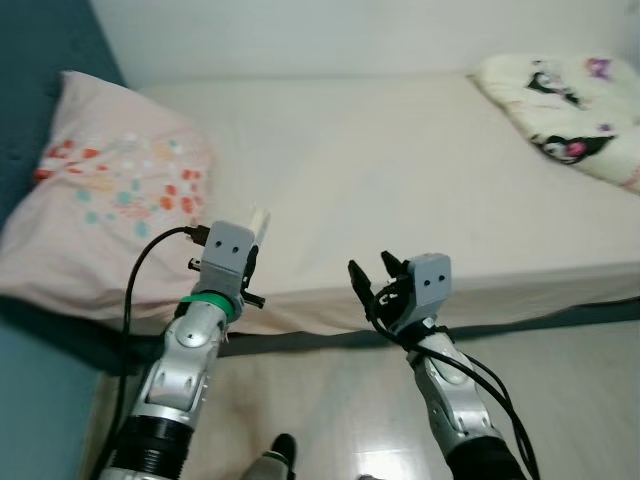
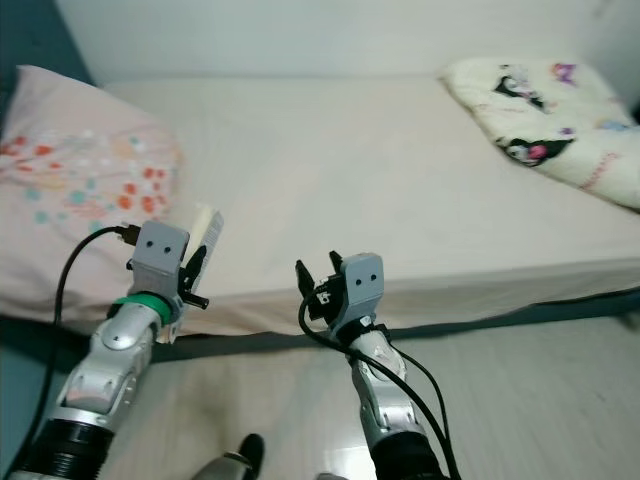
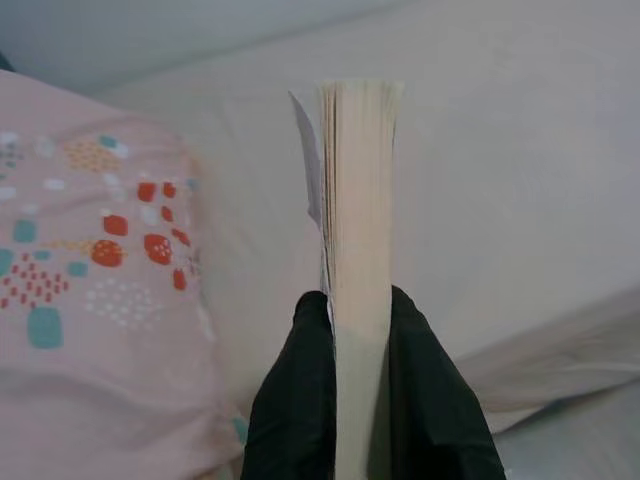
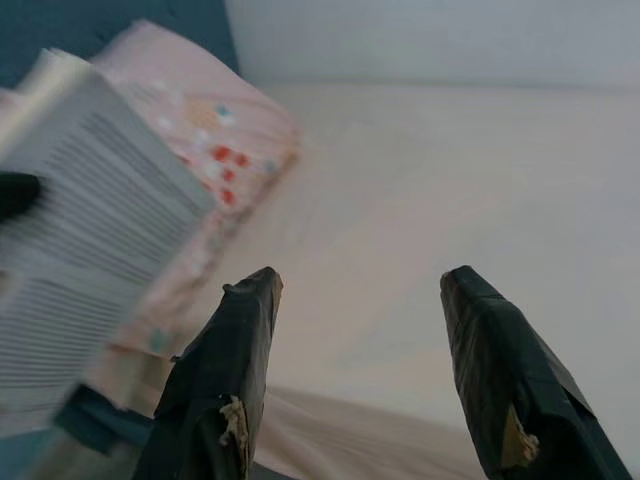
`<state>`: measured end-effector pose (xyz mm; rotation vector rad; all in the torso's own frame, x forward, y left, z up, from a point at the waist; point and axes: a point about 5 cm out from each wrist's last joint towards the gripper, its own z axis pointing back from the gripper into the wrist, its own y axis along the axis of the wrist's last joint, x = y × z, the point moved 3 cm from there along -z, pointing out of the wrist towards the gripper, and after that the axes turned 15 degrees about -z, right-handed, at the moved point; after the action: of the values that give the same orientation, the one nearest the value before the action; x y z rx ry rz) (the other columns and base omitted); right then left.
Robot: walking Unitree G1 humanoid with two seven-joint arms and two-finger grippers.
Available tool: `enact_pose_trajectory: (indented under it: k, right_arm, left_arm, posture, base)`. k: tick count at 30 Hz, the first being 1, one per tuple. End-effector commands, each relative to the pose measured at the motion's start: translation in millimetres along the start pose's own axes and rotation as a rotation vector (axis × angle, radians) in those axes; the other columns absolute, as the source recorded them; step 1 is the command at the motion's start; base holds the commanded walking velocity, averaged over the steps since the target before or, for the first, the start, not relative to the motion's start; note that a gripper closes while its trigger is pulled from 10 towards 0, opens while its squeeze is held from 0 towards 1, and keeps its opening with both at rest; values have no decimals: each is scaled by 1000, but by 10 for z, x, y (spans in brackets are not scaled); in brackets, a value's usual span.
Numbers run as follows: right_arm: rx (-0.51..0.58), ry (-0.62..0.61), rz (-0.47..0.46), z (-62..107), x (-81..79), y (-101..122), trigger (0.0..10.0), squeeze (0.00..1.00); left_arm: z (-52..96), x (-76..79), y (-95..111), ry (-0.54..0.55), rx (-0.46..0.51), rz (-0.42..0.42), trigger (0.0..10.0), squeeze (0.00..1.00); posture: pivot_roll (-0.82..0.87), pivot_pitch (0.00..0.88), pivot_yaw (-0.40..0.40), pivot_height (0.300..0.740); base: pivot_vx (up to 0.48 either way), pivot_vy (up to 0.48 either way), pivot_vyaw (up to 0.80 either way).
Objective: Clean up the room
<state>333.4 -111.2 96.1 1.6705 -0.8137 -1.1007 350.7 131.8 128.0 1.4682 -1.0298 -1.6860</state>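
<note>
1. Now a book (image 3: 358, 200) is held tight between the two black fingers (image 3: 290, 400) of the left gripper (image 1: 252, 262), with its page edges seen end-on in the left wrist view
2. The book is held up on its edge over the near side of the bed (image 1: 400, 170), just beside the pink pillow (image 1: 100, 210) with the red and blue dots (a loose page corner sticks out from one side of it)
3. The right gripper (image 1: 372, 278) is held up in front of the bed's near edge, and its two fingers (image 4: 220, 380) are spread wide apart with nothing between them
4. The open printed pages of the book are seen, a little blurred, at the side of the right wrist view
5. A white blanket (image 1: 570, 110) with black cartoon figures is seen lying at the far right corner of the bed
6. A pale floor (image 1: 560, 390) is seen below the bed, and a dark blue headboard (image 1: 40, 90) is seen behind the pillow
</note>
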Motion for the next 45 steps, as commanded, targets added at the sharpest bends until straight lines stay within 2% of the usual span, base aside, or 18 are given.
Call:
enact_pose_trajectory:
  k: [1, 10, 21, 35, 41, 45]
  right_arm:
    - [-12, -9, -11, 18, 7, -41, 10000, 0]
    - [-5, -13, -12, 19, 8, -31, 10000, 0]
    - [25, -55, -6, 23, 86, 28, 10000, 0]
    - [9, -43, 7, 21, 69, 10, 10000, 0]
    - [0, -42, 23, 11, 71, 5, 10000, 0]
    - [8, -44, 9, 12, 73, 11, 10000, 0]
  left_arm:
    - [15, -23, 3, 9, 8, 3, 10000, 0]
    - [14, -47, 28, 21, 29, -13, 10000, 0]
    - [10, -38, 42, 23, 39, -20, 10000, 0]
    - [7, -33, 41, 27, 40, -20, 10000, 0]
    - [4, -31, 39, 29, 40, -19, 10000, 0]
    - [2, -30, 39, 29, 41, -19, 10000, 0]
  posture:
    - [59, 62, 18, 740]
    - [56, 62, 19, 740]
    - [52, 62, 18, 740]
    - [52, 62, 16, 740]
    - [50, 57, 13, 740]
    - [50, 55, 13, 740]
  base:
    - [0, 0, 738]
    - [34, 0, 723]
    - [439, 0, 0]
    - [439, 0, 0]
    - [439, 0, 655]
    - [439, 0, 0]
